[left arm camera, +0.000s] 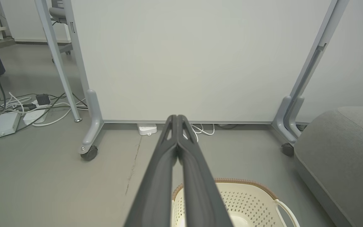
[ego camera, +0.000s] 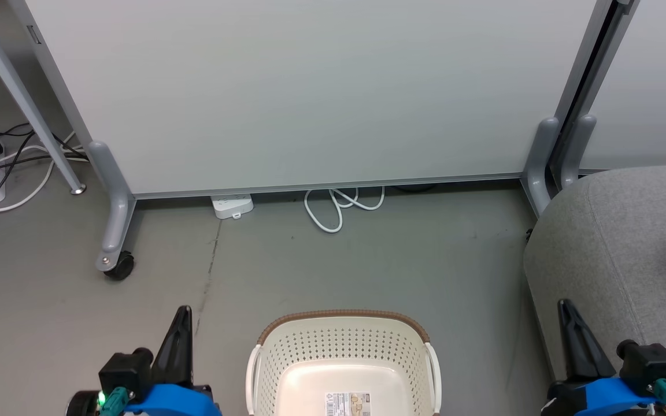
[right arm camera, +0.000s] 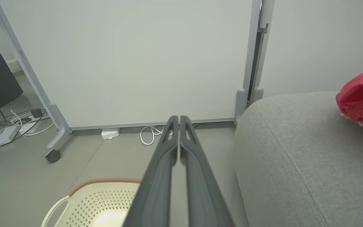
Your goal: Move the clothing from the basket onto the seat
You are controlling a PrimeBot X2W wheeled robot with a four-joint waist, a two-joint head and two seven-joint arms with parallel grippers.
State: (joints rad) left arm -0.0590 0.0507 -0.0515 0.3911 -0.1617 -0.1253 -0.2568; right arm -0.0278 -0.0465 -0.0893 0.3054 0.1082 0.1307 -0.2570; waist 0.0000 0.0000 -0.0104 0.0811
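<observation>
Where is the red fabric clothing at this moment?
The bright red fabric clothing lies on the large grey upholstered seat, at the far right of the right wrist view, apart from the cream perforated plastic basket.

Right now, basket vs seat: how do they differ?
Material: the basket is cream perforated plastic with a brown rim; the seat is grey textured fabric.
Size: the seat is much bigger than the basket.
Load: the basket's visible base is bare but for a label sticker; the seat carries red clothing.
Both stand on the grey floor.
</observation>
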